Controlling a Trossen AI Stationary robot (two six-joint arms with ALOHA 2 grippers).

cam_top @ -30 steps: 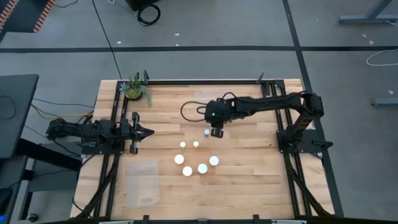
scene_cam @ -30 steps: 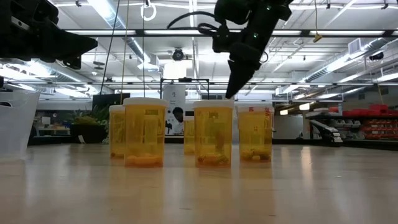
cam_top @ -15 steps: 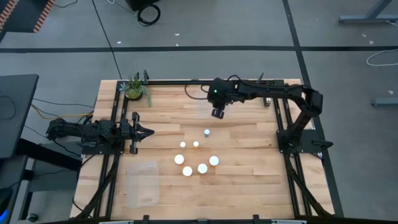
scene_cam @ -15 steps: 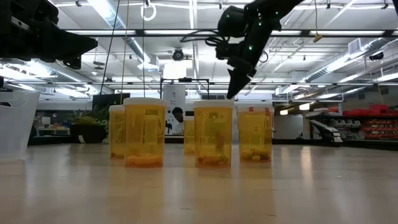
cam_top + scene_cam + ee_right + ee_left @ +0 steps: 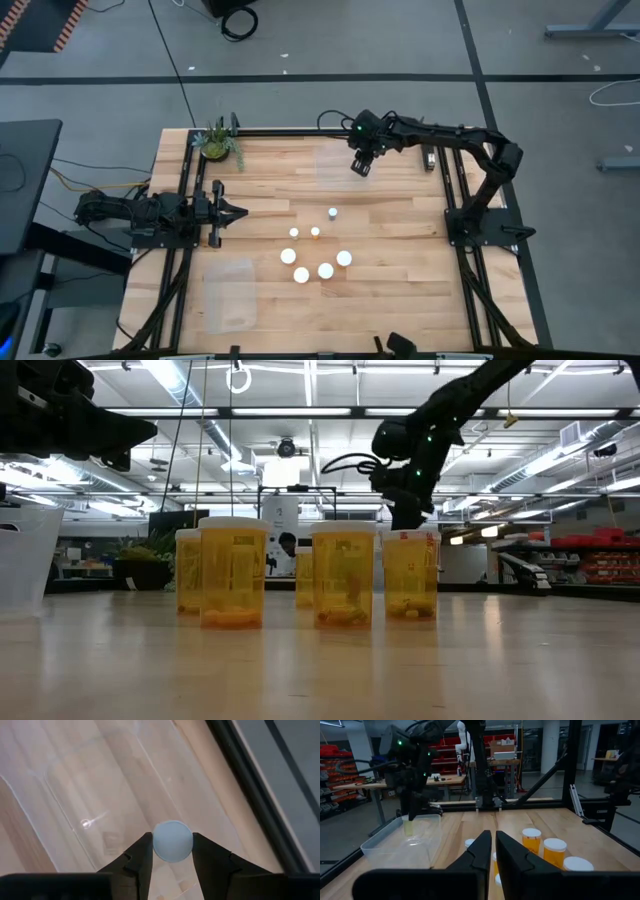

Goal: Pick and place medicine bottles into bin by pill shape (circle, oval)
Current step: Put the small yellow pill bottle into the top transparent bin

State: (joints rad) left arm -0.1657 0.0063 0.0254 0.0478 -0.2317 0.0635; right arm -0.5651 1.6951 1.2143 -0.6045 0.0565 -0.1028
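My right gripper (image 5: 360, 168) is shut on a small white-capped bottle (image 5: 172, 840) above a clear plastic bin (image 5: 345, 165) at the table's far middle. In the left wrist view the bottle's pale body (image 5: 409, 827) hangs below the fingers, over the bin (image 5: 395, 842). Several white-capped orange bottles (image 5: 315, 250) stand upright on their bases at the table's middle; they also show in the low view (image 5: 342, 575). My left gripper (image 5: 238, 212) waits shut and empty at the table's left. My right gripper pinches the bottle just under its white cap (image 5: 156, 842) between its two fingers, one on each side. The fingers come from above, pointing down. The bottle hangs upright below them, lifted clear, above the bin's open top.
A second clear bin (image 5: 228, 290) lies at the near left of the table. A green potted plant (image 5: 216, 143) stands at the far left corner. Black frame rails (image 5: 440, 170) run along the table's sides.
My right gripper has carried the bottle from above the standing bottles toward the table's far edge and a little to the right; it is now over the far clear bin. It has stayed shut on the bottle. The other bottles have not moved.
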